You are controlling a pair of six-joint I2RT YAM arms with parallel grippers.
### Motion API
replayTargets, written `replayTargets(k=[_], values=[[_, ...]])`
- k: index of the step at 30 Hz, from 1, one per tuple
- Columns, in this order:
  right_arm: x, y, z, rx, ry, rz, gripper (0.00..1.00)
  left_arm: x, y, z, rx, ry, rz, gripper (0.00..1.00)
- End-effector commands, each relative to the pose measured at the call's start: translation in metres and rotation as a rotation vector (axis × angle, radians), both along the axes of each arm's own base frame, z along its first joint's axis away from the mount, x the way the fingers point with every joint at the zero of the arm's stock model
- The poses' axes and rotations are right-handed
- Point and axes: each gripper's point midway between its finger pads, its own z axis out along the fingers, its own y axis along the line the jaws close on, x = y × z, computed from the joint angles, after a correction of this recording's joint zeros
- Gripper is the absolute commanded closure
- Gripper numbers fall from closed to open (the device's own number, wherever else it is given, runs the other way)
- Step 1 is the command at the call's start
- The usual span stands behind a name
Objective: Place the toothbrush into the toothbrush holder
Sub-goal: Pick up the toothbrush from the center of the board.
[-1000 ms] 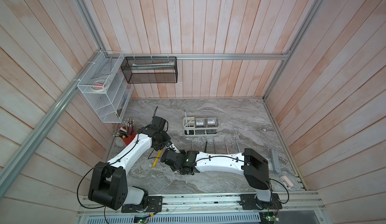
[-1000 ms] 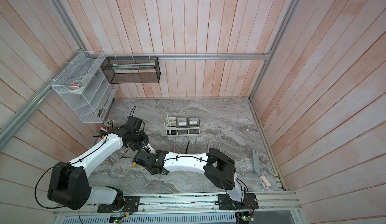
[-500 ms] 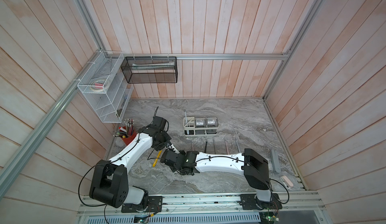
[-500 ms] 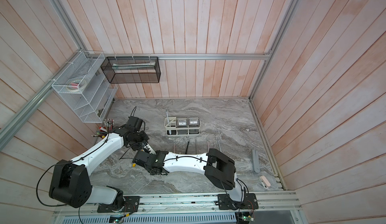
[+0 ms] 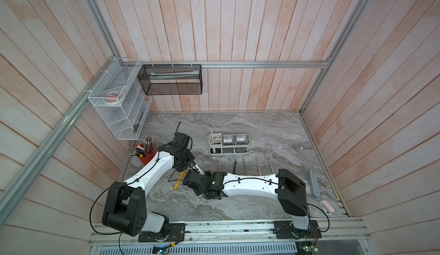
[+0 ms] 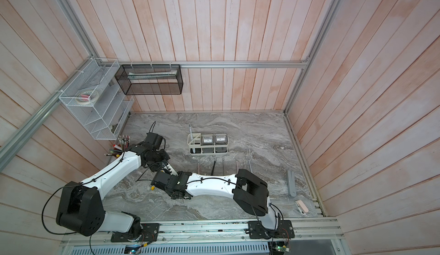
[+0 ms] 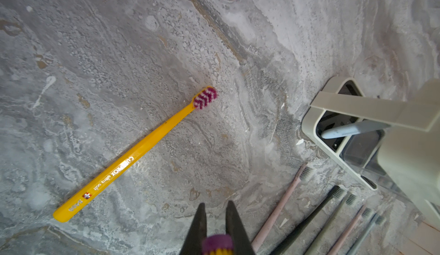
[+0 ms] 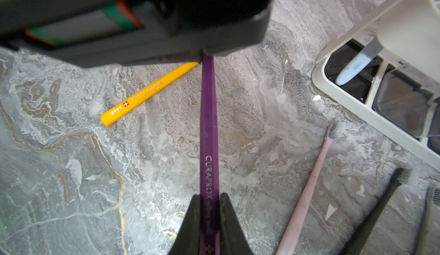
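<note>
Toward the front edge of the grey marbled worktop (image 5: 273, 132), left of its middle, the right end effector (image 8: 209, 197) is pinching the handle of a purple plastic toothbrush (image 8: 208, 123). White lettering along the handle reads "CURAPROX". The brush bridges the two arms: its far end runs into the left end effector (image 7: 215, 206), whose fingers are pressed onto a purple-and-yellow tip.

Just beside them, toward the left edge, a yellow plastic toothbrush (image 7: 128, 156) with magenta-and-white bristles lies flat. It is marked "CURAPROX ultra soft" and "5460", with a white cross on a red square.

Toward the right edge, slim pink, black and grey toothbrushes (image 8: 307, 194) lie in a row.

Beyond them, near the middle of the worktop, stands the cream-white open-frame plastic toothbrush holder (image 5: 228, 153) with two clear square cups. A pale blue toothbrush (image 7: 352, 130) stands in its divided section.

At the left edge sits a red cup of pens (image 5: 149, 158).
</note>
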Motion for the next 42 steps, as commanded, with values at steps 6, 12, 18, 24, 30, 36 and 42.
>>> replayTargets(k=[6,12,18,24,30,36,42], values=[[-0.003,0.008,0.008,0.027,0.005,0.008,1.0,0.005,0.0,0.0,0.008,-0.014,0.011,1.0],[-0.009,0.013,0.01,0.057,0.024,0.029,0.98,0.008,0.0,0.002,0.003,-0.027,0.013,1.0],[-0.013,0.015,0.008,0.069,0.041,0.041,0.86,0.016,-0.006,0.014,-0.034,-0.119,-0.013,1.0],[-0.014,0.012,0.01,0.071,0.042,0.044,0.59,0.016,-0.002,0.013,-0.012,-0.132,-0.015,1.0],[-0.012,0.004,0.032,0.111,0.005,0.037,0.32,0.021,-0.001,0.011,0.013,-0.136,-0.025,1.0],[0.0,-0.035,0.087,0.15,-0.121,-0.028,0.15,0.043,0.014,0.031,0.155,-0.186,-0.064,1.0],[-0.004,-0.107,0.166,0.421,-0.257,-0.071,0.02,0.081,0.02,0.089,0.266,-0.343,-0.105,1.0]])
